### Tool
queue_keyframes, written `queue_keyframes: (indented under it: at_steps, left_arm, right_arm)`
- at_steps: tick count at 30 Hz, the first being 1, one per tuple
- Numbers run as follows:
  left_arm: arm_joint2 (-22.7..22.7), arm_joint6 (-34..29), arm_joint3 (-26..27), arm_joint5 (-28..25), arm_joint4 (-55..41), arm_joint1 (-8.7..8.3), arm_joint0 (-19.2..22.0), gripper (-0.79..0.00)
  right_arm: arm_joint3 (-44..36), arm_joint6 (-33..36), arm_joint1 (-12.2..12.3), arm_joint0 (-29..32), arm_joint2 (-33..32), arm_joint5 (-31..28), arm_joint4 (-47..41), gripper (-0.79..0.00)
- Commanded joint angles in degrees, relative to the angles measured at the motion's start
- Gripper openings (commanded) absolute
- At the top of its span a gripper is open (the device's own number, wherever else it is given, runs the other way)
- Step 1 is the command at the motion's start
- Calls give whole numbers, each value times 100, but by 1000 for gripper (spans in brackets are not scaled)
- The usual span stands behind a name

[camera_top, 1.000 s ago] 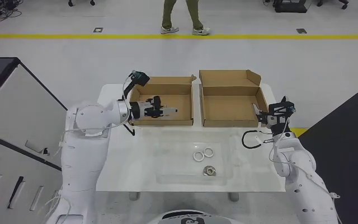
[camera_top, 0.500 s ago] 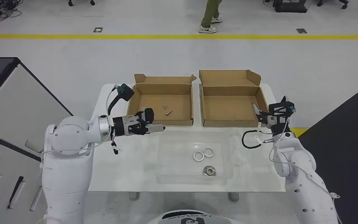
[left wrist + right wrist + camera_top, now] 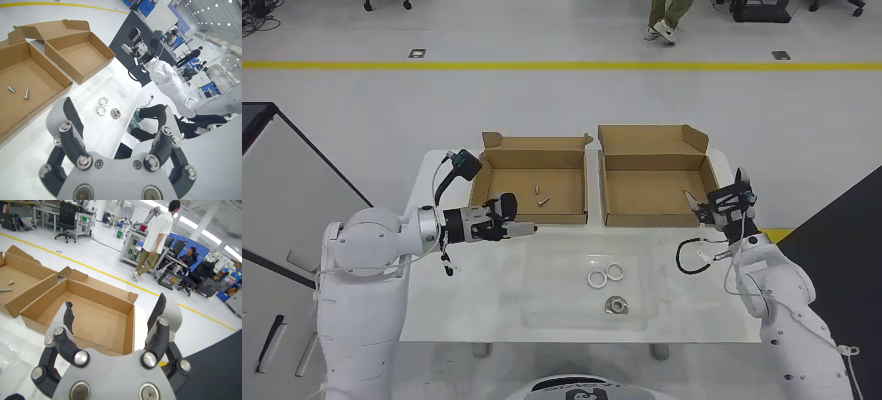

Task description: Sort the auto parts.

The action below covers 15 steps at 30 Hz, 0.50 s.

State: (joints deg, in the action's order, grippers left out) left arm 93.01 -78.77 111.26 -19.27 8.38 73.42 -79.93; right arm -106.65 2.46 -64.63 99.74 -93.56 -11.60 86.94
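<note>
While two bolts (image 3: 544, 199) lie in one box (image 3: 564, 172), left and right jaws gape wide, holding nothing.

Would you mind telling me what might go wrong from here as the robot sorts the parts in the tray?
1. The two rings lie side by side in the clear tray, next to the flanged part; the open left hand may nudge a neighbour while closing on one.
2. The open right hand hangs by the side wall of the right box and may catch the cardboard if it moves inward.
</note>
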Motion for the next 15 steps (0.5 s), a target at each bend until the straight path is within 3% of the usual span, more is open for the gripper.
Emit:
queue_keyframes:
  at_steps: [1, 8, 15]
  left_arm:
    - [0, 0, 0, 0, 0, 0, 0, 0]
    - [0, 0, 0, 0, 0, 0, 0, 0]
    - [0, 0, 0, 0, 0, 0, 0, 0]
  right_arm:
    - [-187, 109, 45, 25, -77, -553, 274, 0]
    - [-922, 727, 162, -100, -211, -2282, 245, 0]
    - [-1374, 2120, 229, -444, 103, -3531, -270, 0]
